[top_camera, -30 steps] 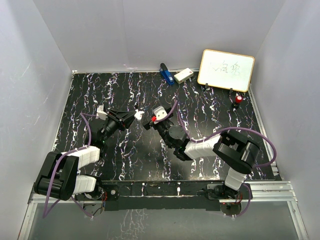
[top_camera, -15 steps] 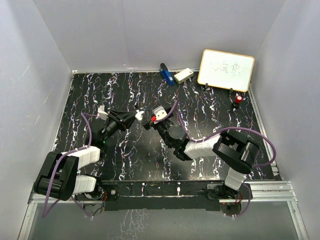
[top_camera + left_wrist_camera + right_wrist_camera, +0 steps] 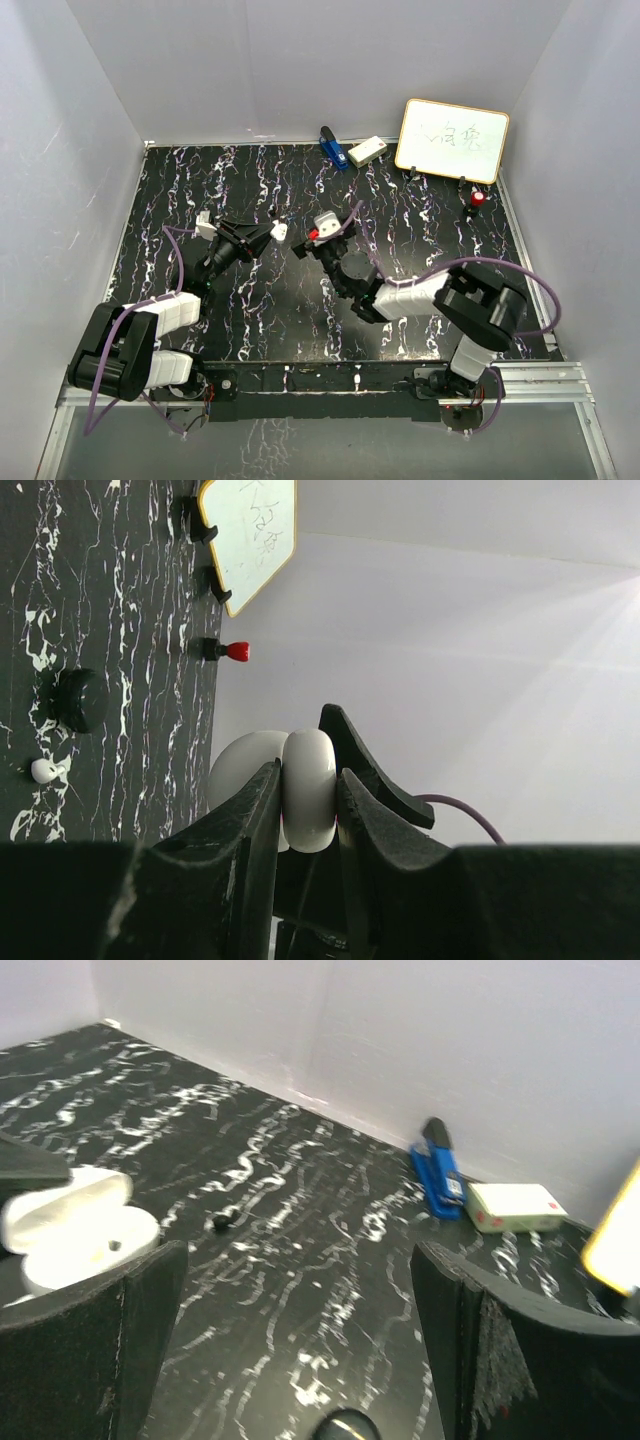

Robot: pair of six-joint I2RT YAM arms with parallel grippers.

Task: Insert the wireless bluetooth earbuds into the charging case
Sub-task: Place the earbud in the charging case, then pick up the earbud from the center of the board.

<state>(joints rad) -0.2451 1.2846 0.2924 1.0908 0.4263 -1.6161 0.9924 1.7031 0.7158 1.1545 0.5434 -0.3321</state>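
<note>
Hold the open charging case point(image 3: 75, 1222) pinched steady in the jaws of the left gripper point(image 3: 270, 232), bring the empty right gripper point(image 3: 295, 1270), jaws spread wide, down over the earbud point(image 3: 42, 770) lying loose on the table point(image 3: 250, 310) to the case's right, close gently on its body, then line stem with socket.

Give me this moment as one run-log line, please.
left jaws: shut on open white rounded plastic charging case | right jaws: open, empty | small white plastic earbud: loose on black marbled table
</note>
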